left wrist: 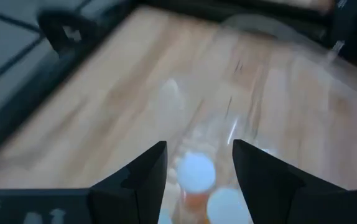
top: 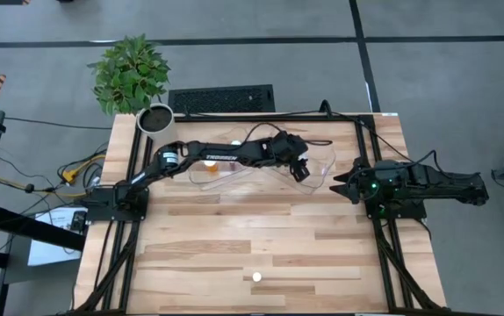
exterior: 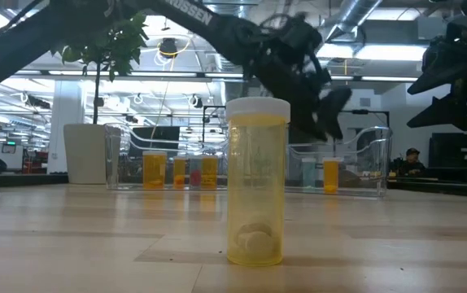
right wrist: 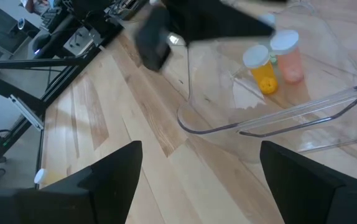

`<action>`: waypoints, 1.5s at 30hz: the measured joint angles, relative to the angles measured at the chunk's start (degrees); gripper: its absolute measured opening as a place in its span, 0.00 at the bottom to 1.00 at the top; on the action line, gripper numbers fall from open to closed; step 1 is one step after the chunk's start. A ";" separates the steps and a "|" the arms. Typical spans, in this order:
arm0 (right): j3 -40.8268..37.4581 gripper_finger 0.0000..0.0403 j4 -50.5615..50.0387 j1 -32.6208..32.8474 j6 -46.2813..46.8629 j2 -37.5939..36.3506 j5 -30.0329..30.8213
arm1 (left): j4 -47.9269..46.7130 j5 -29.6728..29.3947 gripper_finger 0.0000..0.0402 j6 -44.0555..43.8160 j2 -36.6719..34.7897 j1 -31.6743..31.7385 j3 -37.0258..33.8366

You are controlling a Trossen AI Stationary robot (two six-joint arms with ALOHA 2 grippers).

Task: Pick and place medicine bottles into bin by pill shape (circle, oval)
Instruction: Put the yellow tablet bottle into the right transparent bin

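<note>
One amber medicine bottle (top: 256, 276) with a white cap stands upright near the table's near edge; the low view (exterior: 256, 183) shows round white pills at its bottom. Two clear trays stand at the far middle. The left tray (exterior: 128, 175) holds three amber bottles (exterior: 179, 172). The right tray (right wrist: 278, 121) holds three bottles (right wrist: 264, 70). My left gripper (top: 301, 169) is open and empty above the right tray, and white caps (left wrist: 197, 172) show below its fingers. My right gripper (top: 338, 184) is open and empty at the table's right, off the table top.
A white pot with a green plant (top: 133, 79) stands at the table's far left corner. A dark keyboard-like grille (top: 221, 98) lies beyond the far edge. Bare wood (top: 234, 237) lies between the trays and the near bottle.
</note>
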 joint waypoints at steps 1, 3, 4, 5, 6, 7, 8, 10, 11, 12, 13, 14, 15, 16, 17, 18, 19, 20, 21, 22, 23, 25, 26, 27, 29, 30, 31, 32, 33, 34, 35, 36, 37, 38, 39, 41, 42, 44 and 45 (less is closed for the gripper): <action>0.00 0.83 0.00 0.02 0.00 0.00 0.00 | 0.06 -0.12 0.44 0.44 -0.82 -0.02 0.02; 0.00 0.83 -0.01 0.00 0.00 0.00 0.00 | -0.28 -0.12 0.44 1.14 -2.50 -0.09 0.02; 0.00 0.83 0.01 0.00 0.02 0.00 0.00 | -0.50 -0.10 0.44 1.31 -3.33 -0.10 0.02; 0.00 0.83 -0.01 0.00 0.02 0.00 0.00 | -1.25 -0.10 0.44 1.44 -4.29 -0.16 0.02; 0.00 0.83 -0.03 0.02 0.02 0.00 0.00 | -1.59 -0.07 0.44 1.46 -5.24 -0.29 0.02; 0.00 0.83 0.01 0.01 0.02 0.00 0.00 | -2.14 0.57 0.44 1.47 -6.48 -0.45 0.02; 0.00 0.83 -0.01 0.01 0.04 0.00 0.00 | -3.78 1.62 0.44 1.56 -7.93 -0.67 0.02; 0.00 0.83 0.00 0.02 0.07 0.00 0.00 | -5.62 4.72 0.44 1.68 -10.69 -1.48 0.10; 0.00 0.83 -0.01 0.02 0.07 0.00 0.00 | -7.65 6.87 0.44 1.79 -12.16 -2.13 0.11; 0.00 0.83 0.01 0.02 0.11 0.00 0.00 | -9.75 9.44 0.44 2.18 -13.50 -2.91 0.11; 0.00 0.83 -0.02 0.00 0.13 0.00 0.00 | -11.68 12.19 0.44 2.80 -14.74 -3.89 0.11; 0.00 0.83 -0.08 0.02 0.15 0.00 0.00 | -14.35 14.95 0.44 3.53 -16.02 -4.96 0.10; 0.00 0.83 -0.06 0.02 0.15 0.00 0.00 | -17.60 17.27 0.44 4.47 -17.37 -6.21 0.09; 0.00 0.83 -0.07 0.01 0.15 0.00 0.00 | -20.65 19.02 0.44 5.71 -18.51 -7.61 0.09; 0.00 0.83 -0.09 0.02 0.15 0.01 0.00 | -23.60 20.03 0.44 6.86 -19.78 -9.14 0.09; 0.00 0.83 -0.10 0.01 0.15 0.02 0.00 | -27.46 20.24 0.44 7.65 -20.88 -10.77 0.09; 0.00 0.83 -0.07 0.02 0.15 0.02 0.01 | -30.66 20.24 0.44 8.09 -21.66 -12.40 0.09; 0.00 0.83 -0.06 0.00 0.17 0.02 0.00 | -32.77 20.25 0.44 8.15 -22.25 -14.09 0.09; 0.00 0.83 -0.14 0.02 0.15 0.02 0.00 | -34.71 20.34 0.44 8.01 -22.58 -15.88 0.09; 0.00 0.83 -0.10 0.01 0.17 0.02 0.00 | -36.29 20.40 0.44 7.50 -22.83 -17.82 0.08; 0.00 0.83 -0.09 0.02 0.17 0.02 0.00 | -37.56 20.37 0.44 7.01 -23.03 -19.59 0.04; 0.00 0.83 -0.15 0.02 0.17 0.02 0.00 | -39.89 19.78 0.44 5.91 -23.27 -23.60 0.04; 0.00 0.83 -0.13 0.01 0.17 0.02 0.00 | -40.88 18.89 0.44 5.30 -23.29 -25.62 0.04; 0.00 0.83 -0.15 0.02 0.17 0.02 0.00 | -41.38 17.49 0.44 4.60 -23.32 -27.61 -0.43; 0.00 0.83 -0.14 0.02 0.20 0.02 0.00 | -40.80 15.03 0.44 2.76 -23.35 -31.20 -2.53; 0.00 0.83 -0.14 0.02 0.20 0.02 0.00 | -40.71 13.81 0.44 1.60 -23.27 -32.75 -3.52; 0.00 0.83 -0.17 0.02 0.20 0.02 0.00 | -40.25 13.03 0.44 0.51 -23.21 -34.11 -4.54; 0.00 0.83 -0.15 0.01 0.21 0.02 0.00 | -38.68 12.64 0.44 -0.79 -23.21 -35.25 -5.60; 0.00 0.83 -0.17 0.01 0.22 0.02 0.00 | -36.44 12.53 0.44 -1.79 -23.21 -36.09 -6.55; 0.00 0.83 -0.17 0.02 0.23 0.02 0.00 | -34.35 12.49 0.44 -2.27 -23.30 -36.76 -7.58; 0.00 0.83 -0.17 0.02 0.24 0.02 0.00 | -32.26 12.47 0.44 -2.40 -23.50 -37.30 -8.87; 0.00 0.83 -0.17 0.02 0.24 0.02 0.00 | -30.07 12.46 0.44 -2.30 -23.74 -37.78 -10.33; -0.02 0.83 -0.17 0.02 0.24 0.02 0.00 | -27.35 12.46 0.44 -1.87 -23.85 -38.20 -11.81; 0.00 0.83 -0.17 0.02 0.27 0.02 0.00 | -24.63 12.48 0.44 -1.41 -23.86 -38.48 -13.36; 0.00 0.83 -0.17 0.02 0.28 0.02 0.00 | -22.05 12.93 0.44 -1.11 -23.86 -38.68 -15.09; 0.00 0.83 -0.21 0.02 0.48 0.02 0.00 | -15.91 15.02 0.44 -1.03 -23.86 -39.00 -19.03; -0.02 0.83 -0.19 0.02 0.61 0.02 0.00 | -11.43 16.50 0.44 -1.01 -23.84 -39.08 -21.20; 0.00 0.83 -0.28 0.02 0.61 0.02 0.00 | -3.49 18.24 0.44 -0.94 -23.84 -39.08 -25.56; -0.02 0.83 -0.32 0.02 0.61 0.02 0.00 | 0.02 18.47 0.44 -0.76 -23.84 -39.08 -27.74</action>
